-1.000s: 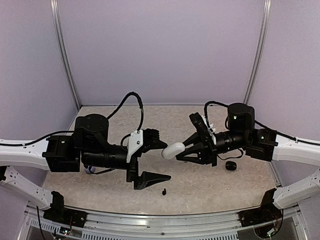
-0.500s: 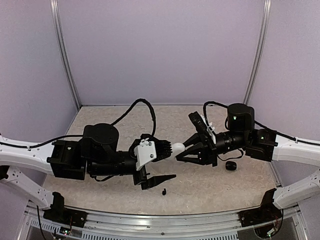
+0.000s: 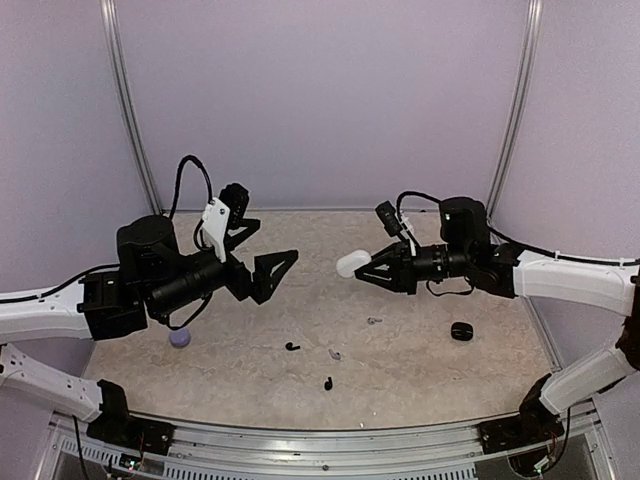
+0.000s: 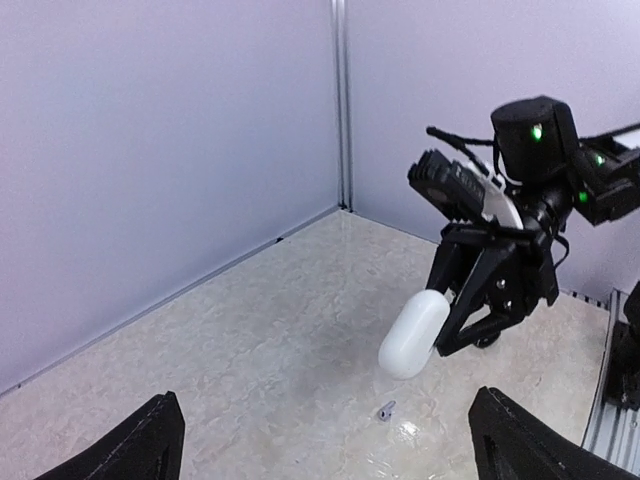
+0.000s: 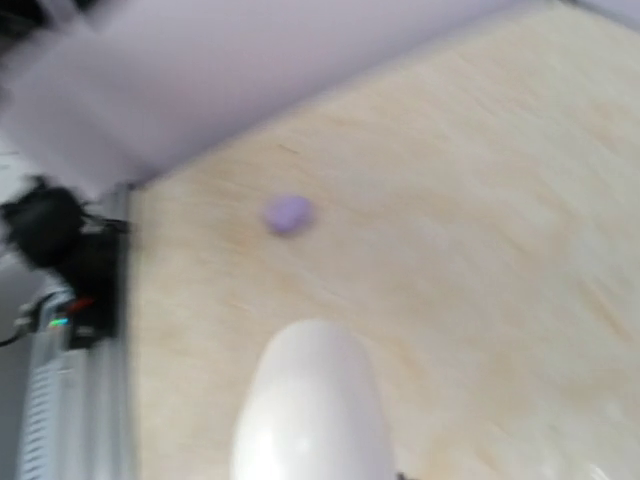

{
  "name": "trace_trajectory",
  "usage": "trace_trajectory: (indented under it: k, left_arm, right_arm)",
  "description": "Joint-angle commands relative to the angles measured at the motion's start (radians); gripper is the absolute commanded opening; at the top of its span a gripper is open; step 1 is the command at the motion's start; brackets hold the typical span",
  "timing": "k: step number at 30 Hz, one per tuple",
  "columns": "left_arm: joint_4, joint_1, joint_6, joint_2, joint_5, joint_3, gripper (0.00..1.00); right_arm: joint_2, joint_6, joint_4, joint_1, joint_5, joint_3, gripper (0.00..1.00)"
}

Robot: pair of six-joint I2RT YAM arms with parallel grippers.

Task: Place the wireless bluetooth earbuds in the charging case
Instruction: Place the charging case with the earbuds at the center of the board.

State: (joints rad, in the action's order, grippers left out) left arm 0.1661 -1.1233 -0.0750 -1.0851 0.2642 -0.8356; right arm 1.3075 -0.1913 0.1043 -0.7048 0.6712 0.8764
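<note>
From above, the right gripper (image 3: 372, 268) is closed on one end of the white case (image 3: 351, 265) and holds it up over the middle of the counter (image 3: 430, 385). The case lies on its side. Its long way runs from about 8 o'clock to 2 o'clock, and the free end points to 8 o'clock. It looks shut, so I cannot tell what is inside.

The left gripper (image 3: 262, 248) is wide and holds nothing. It hangs at 9 o'clock from the case, well apart from it. Half a second ago it was right up against the case. Now it has pulled back and up.

Four tiny earbuds lie loose on the counter. A black earbud (image 3: 292, 347) lies sideways, and a second black earbud (image 3: 328, 383) sits near the front edge at 6 o'clock. A pale earbud (image 3: 373, 321) lies below the held case, with a second pale earbud (image 3: 334, 354) near it. They are too small to tell where the stems point.

A lavender case (image 3: 180, 338) sits at 8 o'clock and a black case (image 3: 461, 331) at 4 o'clock.

From the left wrist, the white case (image 4: 413, 335) tilts from 7 o'clock to 1 o'clock with its low end free. One pale earbud (image 4: 386, 410) lies on the counter under it.

The right wrist view is blurry. The white case (image 5: 310, 400) fills the 6 o'clock edge, and the lavender case (image 5: 287, 213) sits farther off.
</note>
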Motion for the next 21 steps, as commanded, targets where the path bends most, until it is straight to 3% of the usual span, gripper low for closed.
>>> trace_trajectory:
  k: [1,8,15,21]
  left_arm:
    - [0.071,0.088,0.257,0.032,0.054,0.033,0.99]
    - [-0.032,0.203,0.454,0.009,0.07,0.02,0.99]
    - [-0.105,0.266,0.536,-0.002,0.039,0.052,0.99]
    - [-0.296,0.329,0.702,0.004,0.077,0.081,0.99]
  right_arm:
    - [0.169,-0.05,0.02,0.079,-0.036,0.091,0.0]
    - [0.476,-0.114,0.07,0.133,-0.016,0.265,0.0]
    - [0.748,-0.103,-0.029,0.143,-0.016,0.534,0.0]
    - [0.907,-0.108,-0.086,0.145,-0.005,0.685,0.05]
